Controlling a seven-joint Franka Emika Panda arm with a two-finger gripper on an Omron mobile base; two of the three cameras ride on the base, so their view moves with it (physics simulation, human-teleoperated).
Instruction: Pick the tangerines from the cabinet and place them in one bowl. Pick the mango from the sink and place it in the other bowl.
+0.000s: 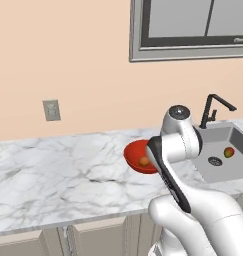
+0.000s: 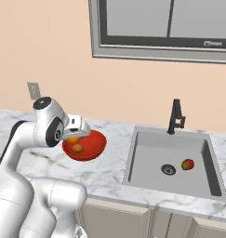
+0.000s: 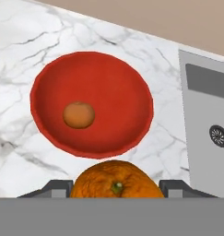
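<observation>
My gripper [image 3: 114, 186] hangs above the near rim of the glossy red bowl [image 3: 132, 92], shut on a bright orange tangerine [image 3: 114, 180]. Another tangerine [image 3: 79, 115] lies inside the bowl, left of its middle. From the right base view, the gripper [image 2: 76, 135] holds its tangerine [image 2: 73, 139] over the bowl [image 2: 96, 142], just above the resting tangerine [image 2: 77, 148]. The mango [image 2: 188, 164] lies in the sink [image 2: 147, 158] beside the drain. In the left base view my arm covers part of the bowl [image 1: 133, 152]. The cabinet and the other bowl are out of view.
A black faucet [image 2: 176, 116] stands behind the sink. The marble counter [image 1: 53, 170] stretches left of the bowl. A wall outlet [image 1: 51, 110] and a grey-framed window [image 1: 193, 30] are on the back wall.
</observation>
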